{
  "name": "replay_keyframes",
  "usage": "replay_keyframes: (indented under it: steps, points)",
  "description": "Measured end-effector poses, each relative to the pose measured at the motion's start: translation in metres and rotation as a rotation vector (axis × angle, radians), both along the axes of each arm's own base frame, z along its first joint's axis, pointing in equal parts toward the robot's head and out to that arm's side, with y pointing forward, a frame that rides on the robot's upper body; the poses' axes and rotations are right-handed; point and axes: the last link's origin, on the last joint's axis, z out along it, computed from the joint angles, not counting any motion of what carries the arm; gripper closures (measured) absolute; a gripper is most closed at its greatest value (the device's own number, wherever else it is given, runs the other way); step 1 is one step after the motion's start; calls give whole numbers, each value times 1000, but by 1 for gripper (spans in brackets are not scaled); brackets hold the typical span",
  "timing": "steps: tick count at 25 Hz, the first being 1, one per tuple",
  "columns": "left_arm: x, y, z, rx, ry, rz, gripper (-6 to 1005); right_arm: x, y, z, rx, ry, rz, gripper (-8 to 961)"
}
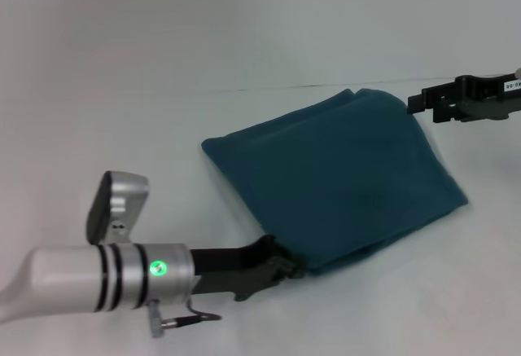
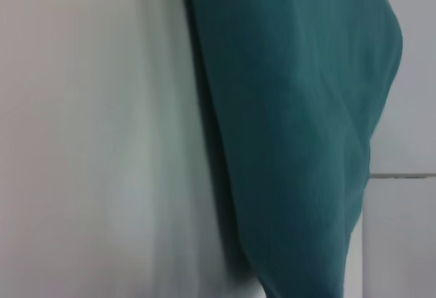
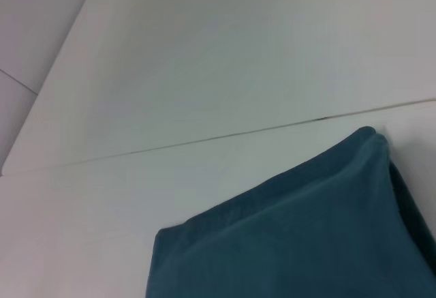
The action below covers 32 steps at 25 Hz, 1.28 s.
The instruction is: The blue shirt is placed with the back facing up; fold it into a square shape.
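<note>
Left gripper [image 1: 289,268] at the blue shirt [image 1: 342,173]'s near corner, fingers seemingly pinching it, likely squaring the fold. Right gripper [image 1: 415,102] beside the far corner; finger state unclear.

The blue shirt [image 1: 342,177] looks like matt, finely ribbed cloth, perhaps cotton.

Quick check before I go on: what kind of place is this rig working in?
Probably a lab or test bench, not a home: a bare white table with a seam across it, holding only the folded blue shirt. The left gripper is at the shirt's near corner, the right gripper at its far corner.
</note>
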Motion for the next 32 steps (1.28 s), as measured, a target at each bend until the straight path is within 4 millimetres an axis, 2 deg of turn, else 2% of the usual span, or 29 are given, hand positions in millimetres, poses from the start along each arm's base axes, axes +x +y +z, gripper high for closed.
replay_keyframes:
  steps: [9,13,23,32]
  points:
    - [-35,1,42,34,30,38,968,0,-1,-1,-6,4,-5,298]
    - [-45,3,54,34,59,49,969,0,-1,-1,-10,6,-7,298]
    - [-65,-1,65,51,89,97,946,-1,-1,-4,-20,13,-9,297]
    - [-63,-6,75,40,74,27,908,-3,1,-4,-14,11,-6,297]
